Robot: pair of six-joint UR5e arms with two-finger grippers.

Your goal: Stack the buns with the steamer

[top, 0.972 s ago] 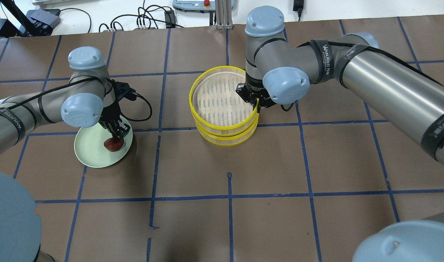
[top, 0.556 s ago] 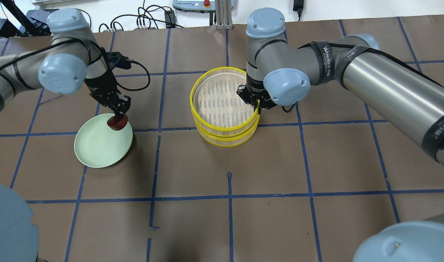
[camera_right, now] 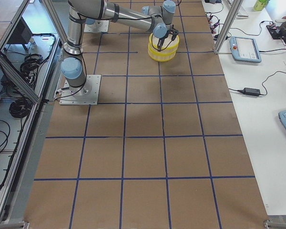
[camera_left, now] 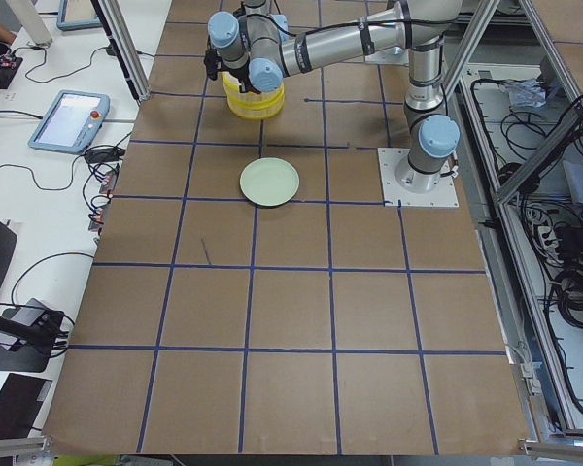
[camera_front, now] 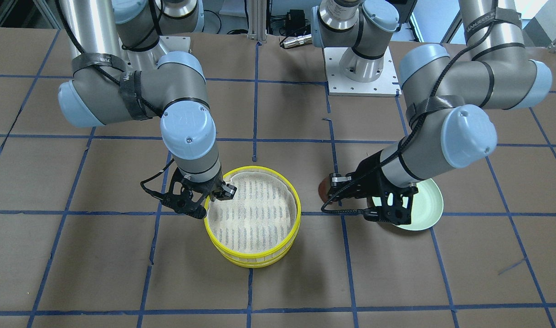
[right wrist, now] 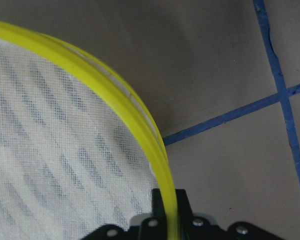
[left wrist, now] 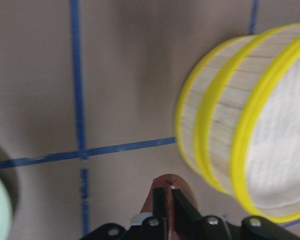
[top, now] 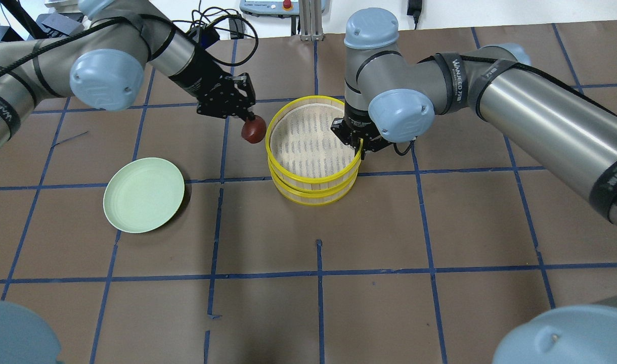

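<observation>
Brown paper counter (top: 440, 227), blue tape grid, cables and a pendant along the far edge. Overhead view used for clock directions.

- Steamer (top: 313, 178): two yellow-banded tiers stacked at centre. The top tier showed only its mesh liner.
- Right tool (top: 360, 145) was clamped on the top tier's rim at the steamer's 3 o'clock, one finger inside the wall and one outside.
- Left tool (top: 251, 123) was closed on the dark reddish-brown bun (top: 253, 130), which hung off the counter just outside the rim at about 9 to 10 o'clock. It did not appear to touch the steamer.
- Pale green plate (top: 143, 194) lay bare at the steamer's 8 o'clock, well apart.
- White bun: not seen in any view.

Handling, as judged:
- The bun looked small and light, and probably soft, so a gentle pinch across its upper half should do. A harder squeeze might dent it.
- It is rounded, so it could roll once released. Best set down near the liner's middle.
- The steamer wall looked thin, stiff and light, so a pinch on the rim seemed a sound hold.

Changes from earlier frames:
- A second ago the left tool was low on the plate with the bun.
- At 0.6 s ago the bun hung over the plate's 1 o'clock edge.
- It had since crossed to the steamer, leaving the plate bare.
- The right tool and the steamer had not shifted.
</observation>
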